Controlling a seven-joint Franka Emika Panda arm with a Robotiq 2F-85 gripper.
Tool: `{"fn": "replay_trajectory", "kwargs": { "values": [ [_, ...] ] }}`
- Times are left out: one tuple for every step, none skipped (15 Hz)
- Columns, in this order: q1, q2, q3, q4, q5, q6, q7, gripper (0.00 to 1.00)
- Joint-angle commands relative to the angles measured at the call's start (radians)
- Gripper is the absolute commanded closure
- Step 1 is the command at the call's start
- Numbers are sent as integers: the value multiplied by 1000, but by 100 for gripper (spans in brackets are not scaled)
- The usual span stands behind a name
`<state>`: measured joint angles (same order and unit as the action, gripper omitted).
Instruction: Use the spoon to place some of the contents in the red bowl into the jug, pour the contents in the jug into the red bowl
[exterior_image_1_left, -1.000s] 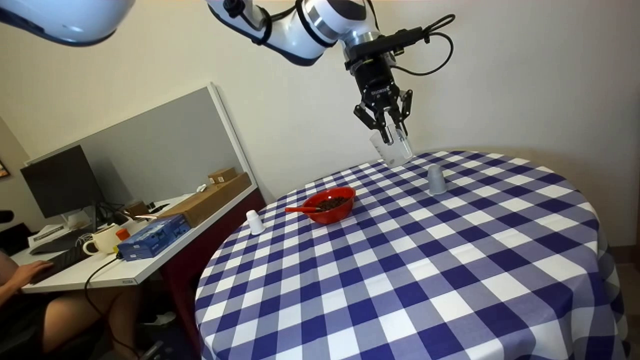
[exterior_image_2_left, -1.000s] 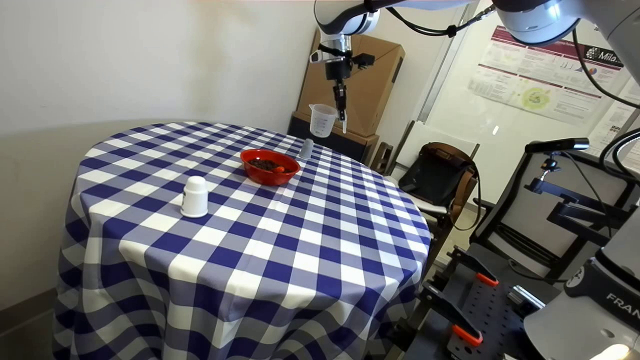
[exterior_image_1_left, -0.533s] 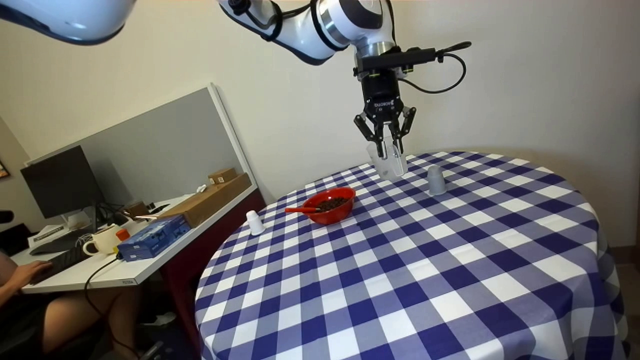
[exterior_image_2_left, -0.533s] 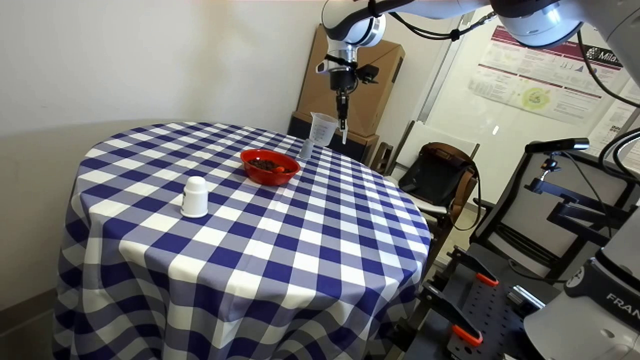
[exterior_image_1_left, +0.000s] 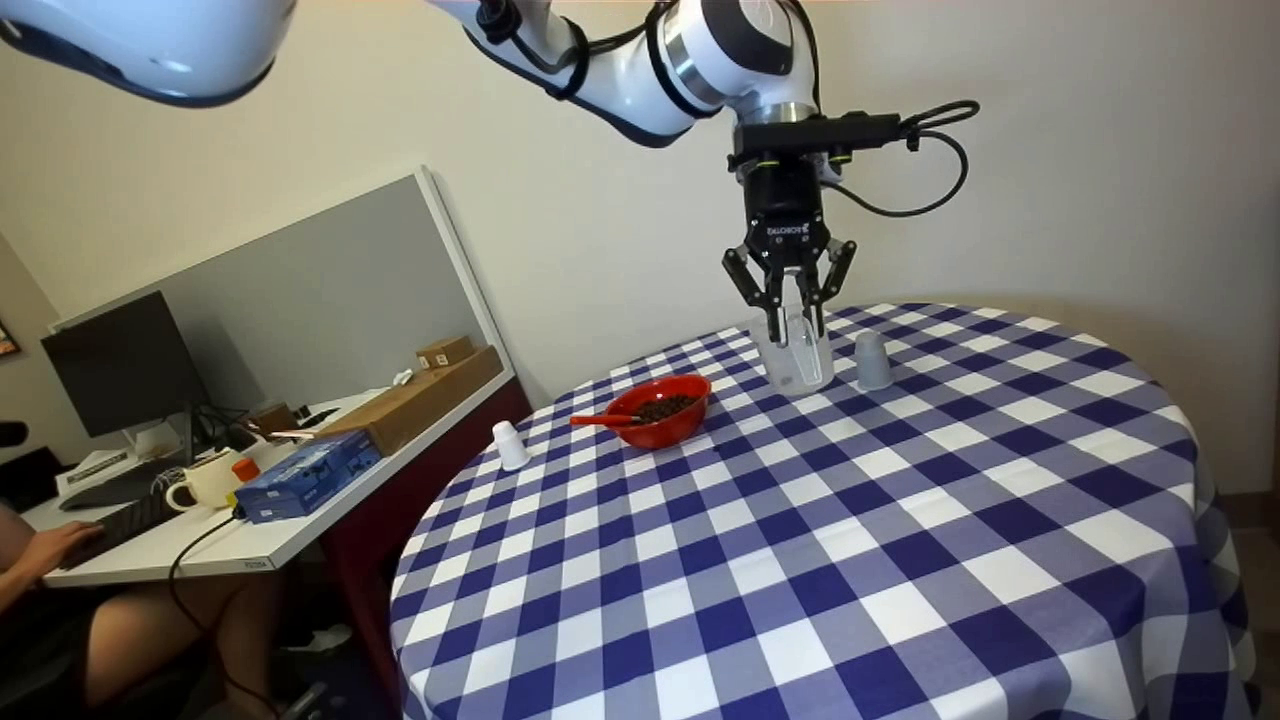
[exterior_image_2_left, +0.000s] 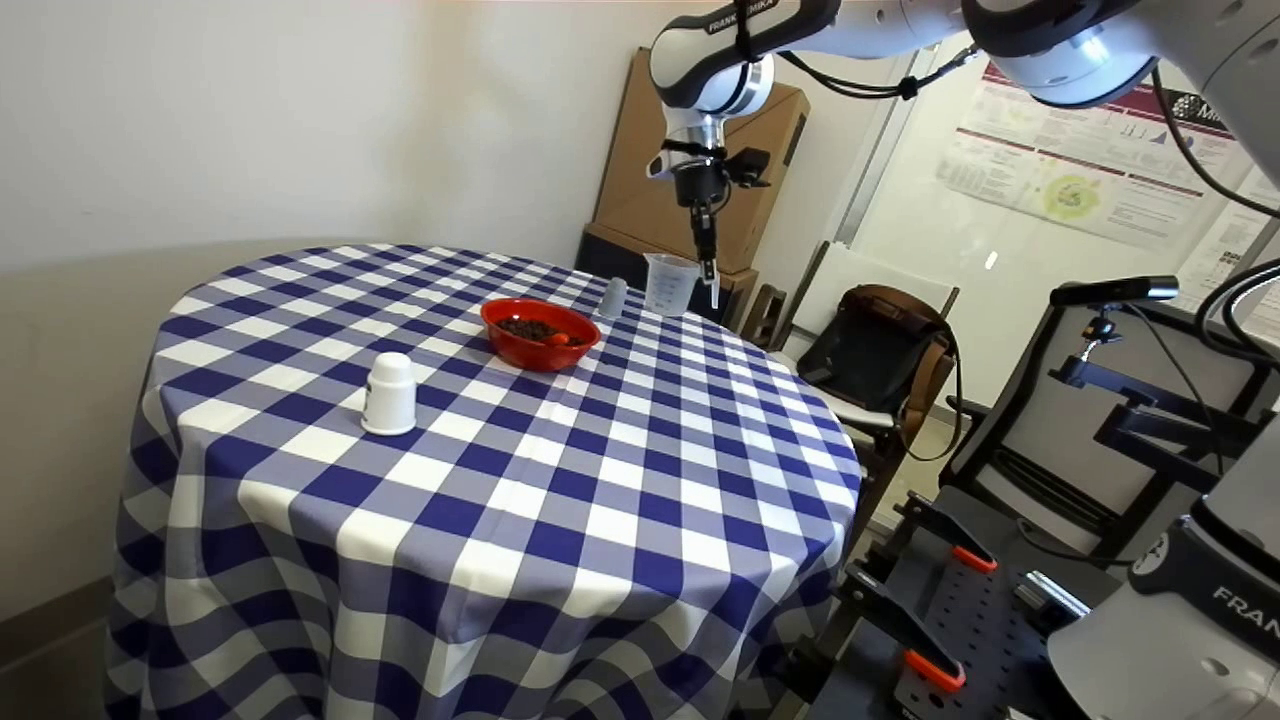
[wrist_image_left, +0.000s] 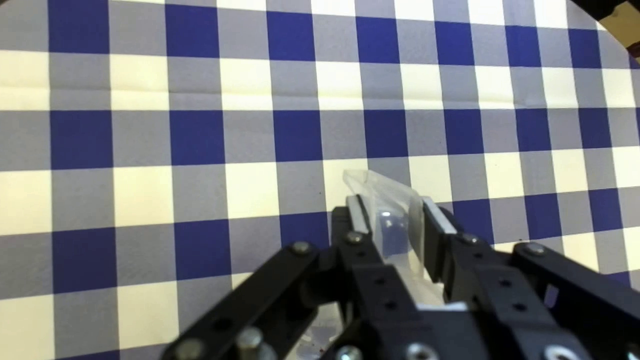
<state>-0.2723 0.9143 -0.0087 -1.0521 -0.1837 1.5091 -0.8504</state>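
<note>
Soft, fairly even light covers the tablecloth (exterior_image_1_left: 800, 520) in both exterior views, with highlights on the white arm (exterior_image_1_left: 630, 88) and a small glare mark on the white panel (exterior_image_2_left: 1030, 250) — though detail sinks into shadow beneath the desk (exterior_image_1_left: 230, 545). Both of those views look stretched toward their edges. The wrist view is brighter — the jug (wrist_image_left: 394, 232) glinting, the nearest parts of the gripper (wrist_image_left: 398, 215) out of focus.

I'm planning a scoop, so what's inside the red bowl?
The red bowl holds dark brown pieces; a red spoon sticks out over its rim. The pieces hide the bottom; the spoon's inner end can't be made out.
</note>
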Motion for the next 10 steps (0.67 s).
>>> {"fn": "replay_trajectory", "kwargs": {
  "values": [
    [-3, 60, -6, 45, 19, -9, -18, 89],
    [-4, 72, -5, 50, 19, -8, -18, 89],
    [-4, 87, -6, 57, 18, -6, -20, 89],
    [-6, 98, -5, 62, 17, -3, -24, 89],
    [-6, 107, -5, 66, 17, -2, -24, 89],
    [-8, 115, -5, 70, 17, 1, -28, 89],
    [-10, 119, -5, 70, 16, 5, -30, 89],
    [-11, 122, -5, 72, 15, 7, -34, 89],
    [-14, 122, -3, 74, 17, 4, -42, 88],
    [-16, 123, -4, 74, 14, 4, -52, 47]
  ]
}}
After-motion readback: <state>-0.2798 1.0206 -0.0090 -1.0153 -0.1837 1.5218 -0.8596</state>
